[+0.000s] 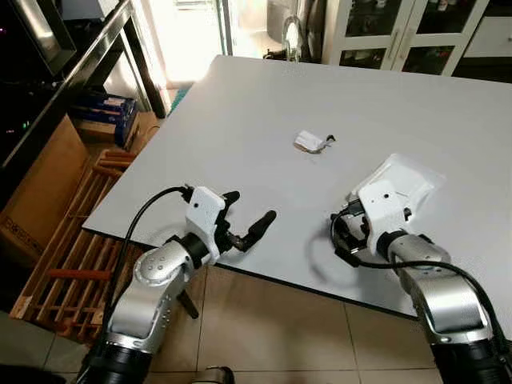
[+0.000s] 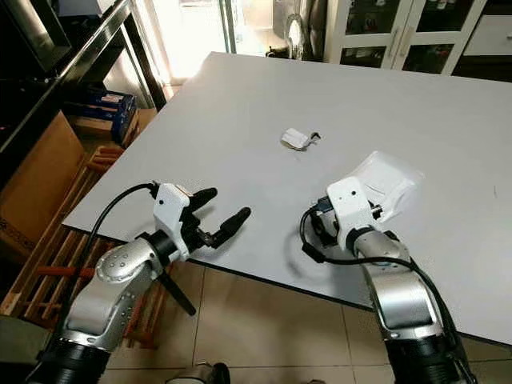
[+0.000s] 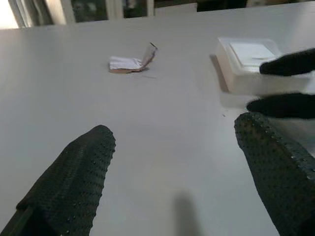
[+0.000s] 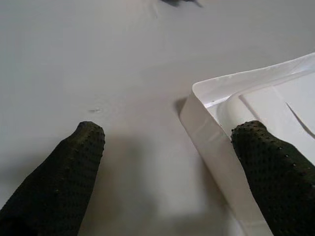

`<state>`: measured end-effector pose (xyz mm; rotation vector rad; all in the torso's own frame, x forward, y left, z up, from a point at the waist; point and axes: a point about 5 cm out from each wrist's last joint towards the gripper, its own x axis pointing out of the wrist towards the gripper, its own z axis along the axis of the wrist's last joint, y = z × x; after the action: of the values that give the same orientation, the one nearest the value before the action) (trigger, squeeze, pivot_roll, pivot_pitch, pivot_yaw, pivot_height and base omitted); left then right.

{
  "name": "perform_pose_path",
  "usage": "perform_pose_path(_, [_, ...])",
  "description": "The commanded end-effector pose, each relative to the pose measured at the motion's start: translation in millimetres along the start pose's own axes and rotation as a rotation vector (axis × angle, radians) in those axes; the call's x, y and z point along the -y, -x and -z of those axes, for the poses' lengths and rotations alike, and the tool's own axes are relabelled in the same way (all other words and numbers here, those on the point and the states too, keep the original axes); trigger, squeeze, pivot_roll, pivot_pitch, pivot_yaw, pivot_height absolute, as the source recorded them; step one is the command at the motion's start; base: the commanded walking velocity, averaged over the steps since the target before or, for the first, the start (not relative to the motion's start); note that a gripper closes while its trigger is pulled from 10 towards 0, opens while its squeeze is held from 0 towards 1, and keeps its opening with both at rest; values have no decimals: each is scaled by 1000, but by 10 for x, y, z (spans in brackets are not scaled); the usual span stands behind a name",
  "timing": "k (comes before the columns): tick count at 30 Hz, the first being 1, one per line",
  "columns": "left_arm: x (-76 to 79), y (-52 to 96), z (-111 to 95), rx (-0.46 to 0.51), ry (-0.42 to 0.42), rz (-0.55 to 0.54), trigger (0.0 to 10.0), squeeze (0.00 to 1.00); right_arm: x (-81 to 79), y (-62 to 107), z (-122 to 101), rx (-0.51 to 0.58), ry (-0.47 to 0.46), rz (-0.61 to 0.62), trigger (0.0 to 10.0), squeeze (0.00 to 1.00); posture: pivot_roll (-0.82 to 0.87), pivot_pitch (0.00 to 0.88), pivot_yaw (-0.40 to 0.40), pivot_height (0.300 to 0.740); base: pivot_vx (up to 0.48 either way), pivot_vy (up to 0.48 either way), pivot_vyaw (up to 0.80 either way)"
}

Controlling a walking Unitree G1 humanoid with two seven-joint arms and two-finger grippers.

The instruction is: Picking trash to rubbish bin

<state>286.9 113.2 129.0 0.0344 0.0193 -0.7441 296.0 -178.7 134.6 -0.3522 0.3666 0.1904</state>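
Currently both hands sit low in the frame over the near edge of the grey surface (image 1: pixel 240 104): left hand (image 1: pixel 250 214) spread open, holding nothing, right hand (image 4: pixel 167 147) also open, one finger over the rim of the white tray (image 1: pixel 408 180). Crumpled white wrapper (image 1: pixel 312 142) lies centre frame, well apart from both.

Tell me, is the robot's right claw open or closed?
Open. The right gripper has its two black fingers spread wide, one over the bare table and one over the white packet's corner.
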Motion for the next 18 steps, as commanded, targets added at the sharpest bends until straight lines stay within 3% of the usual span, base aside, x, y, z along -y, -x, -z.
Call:
perform_pose_path(1, [0, 4, -55, 7, -8, 25, 10000, 0, 75, 7, -61, 35, -11, 16, 10000, 0, -12, 106, 78, 740, 0, 0, 0])
perform_pose_path(10, [54, 33, -63, -14, 19, 93, 10000, 0, 294, 102, -414, 218, 7, 133, 10000, 0, -18, 115, 84, 740, 0, 0, 0])
perform_pose_path(18, [56, 30, -62, -26, 12, 109, 10000, 0, 592, 128, -163, 82, 65, 306, 10000, 0, -26, 119, 86, 740, 0, 0, 0])
